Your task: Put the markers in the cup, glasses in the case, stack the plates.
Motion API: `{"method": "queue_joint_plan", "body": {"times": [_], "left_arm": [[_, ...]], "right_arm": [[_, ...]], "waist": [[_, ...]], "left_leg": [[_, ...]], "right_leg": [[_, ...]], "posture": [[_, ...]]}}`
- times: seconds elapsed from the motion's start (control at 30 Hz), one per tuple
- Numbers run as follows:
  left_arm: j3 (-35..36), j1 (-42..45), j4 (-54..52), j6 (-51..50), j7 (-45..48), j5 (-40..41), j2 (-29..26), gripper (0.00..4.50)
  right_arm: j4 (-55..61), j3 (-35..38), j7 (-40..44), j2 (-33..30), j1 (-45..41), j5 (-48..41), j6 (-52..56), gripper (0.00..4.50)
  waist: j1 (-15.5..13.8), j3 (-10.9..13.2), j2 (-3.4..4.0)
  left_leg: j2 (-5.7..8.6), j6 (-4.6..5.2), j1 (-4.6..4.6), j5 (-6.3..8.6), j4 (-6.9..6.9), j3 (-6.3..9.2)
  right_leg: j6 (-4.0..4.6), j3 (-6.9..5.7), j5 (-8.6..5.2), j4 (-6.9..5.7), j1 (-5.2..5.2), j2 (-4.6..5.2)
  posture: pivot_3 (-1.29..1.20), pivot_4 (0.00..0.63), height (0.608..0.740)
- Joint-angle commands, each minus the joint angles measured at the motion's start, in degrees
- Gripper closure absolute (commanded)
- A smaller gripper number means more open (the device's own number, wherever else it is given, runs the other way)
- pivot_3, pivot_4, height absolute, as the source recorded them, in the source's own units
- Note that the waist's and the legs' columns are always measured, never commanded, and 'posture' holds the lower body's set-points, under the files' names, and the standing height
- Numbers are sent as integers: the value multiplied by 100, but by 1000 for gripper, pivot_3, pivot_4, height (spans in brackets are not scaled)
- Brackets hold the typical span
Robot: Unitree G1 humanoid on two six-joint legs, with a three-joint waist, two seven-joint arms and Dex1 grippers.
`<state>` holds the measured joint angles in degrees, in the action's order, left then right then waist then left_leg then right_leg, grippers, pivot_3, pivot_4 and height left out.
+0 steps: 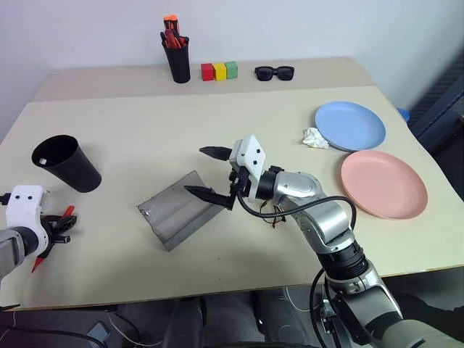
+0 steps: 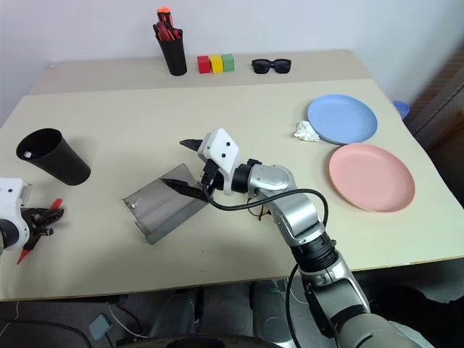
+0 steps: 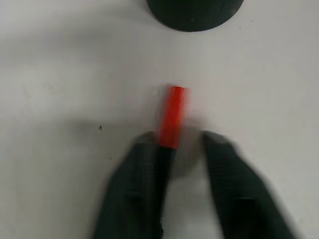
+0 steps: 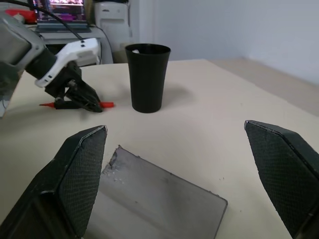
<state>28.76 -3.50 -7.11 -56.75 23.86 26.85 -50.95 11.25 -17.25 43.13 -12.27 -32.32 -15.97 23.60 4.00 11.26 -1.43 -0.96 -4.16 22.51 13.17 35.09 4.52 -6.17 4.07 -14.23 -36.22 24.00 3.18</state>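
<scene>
A marker [image 1: 68, 212] with a black barrel and red ends lies at the table's near left corner. My left gripper [image 1: 61, 228] is down over it. In the left wrist view the marker [image 3: 173, 115] rests against one finger [image 3: 137, 184], with a gap to the other, so the gripper is open. The black cup [image 1: 67, 164] stands just beyond. My right gripper [image 1: 197, 171] is wide open above the open grey case [image 1: 174, 212]. Thin dark wire under my right forearm looks like the glasses [image 1: 274, 216], mostly hidden. The blue plate [image 1: 350, 125] and pink plate [image 1: 383, 183] lie side by side at the right.
At the back stand a black pen holder [image 1: 177, 59] with orange-red pens, three coloured blocks [image 1: 220, 70] and black sunglasses [image 1: 274, 72]. A crumpled white scrap [image 1: 315, 138] lies by the blue plate. The table's front edge runs close to the marker.
</scene>
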Motion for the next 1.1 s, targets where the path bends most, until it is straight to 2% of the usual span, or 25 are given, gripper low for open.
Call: {"method": "queue_joint_plan", "body": {"times": [0.03,0.17,0.3,0.43,0.63,0.77,1.1], "left_arm": [[44,72,181,164,-167,-359,-84,4463],[640,552,698,745,-1043,-852,28,4463],[1415,1457,1046,2459,-2061,-1237,190,4463],[1588,2330,716,3524,-2193,-1083,330,4463],[654,2845,312,4064,-1725,-1113,632,4463],[-148,3080,590,4527,-1645,-1446,1046,4463],[-274,2943,1085,5107,-1676,-1554,1558,4463]], "right_arm": [[263,-19,16,8,-12,-41,-18,0],[251,-26,42,6,-12,-52,-26,0],[201,-43,110,1,-38,-66,-48,0],[48,25,24,117,-144,-15,-159,0],[-494,364,-654,611,-553,127,-457,0],[-545,390,-816,829,-662,121,-548,0],[-413,341,-857,845,-536,142,-552,0]], "waist": [[1,0,0],[-5,-1,-5],[-43,-6,-28],[-137,-6,-28],[-148,-5,-27],[-147,-5,-26],[-78,-5,-26]], "left_leg": [[0,0,0,0,0,0],[0,0,0,0,1,0],[0,-1,5,-1,2,4],[4,-10,11,-6,4,0],[4,-19,8,-11,4,-3],[4,-19,10,-11,0,-2],[2,-18,11,-11,4,1]], "right_leg": [[0,0,0,0,0,0],[-1,0,1,-1,1,0],[-19,-4,11,0,2,0],[-25,-5,15,8,-1,9],[-26,-4,16,2,-2,7],[-35,-4,20,3,-2,5],[-37,-4,22,-4,2,2]], "posture": [[0,150,740],[0,150,740],[0,150,740],[0,150,740],[0,150,740],[0,150,740],[0,150,740]]}}
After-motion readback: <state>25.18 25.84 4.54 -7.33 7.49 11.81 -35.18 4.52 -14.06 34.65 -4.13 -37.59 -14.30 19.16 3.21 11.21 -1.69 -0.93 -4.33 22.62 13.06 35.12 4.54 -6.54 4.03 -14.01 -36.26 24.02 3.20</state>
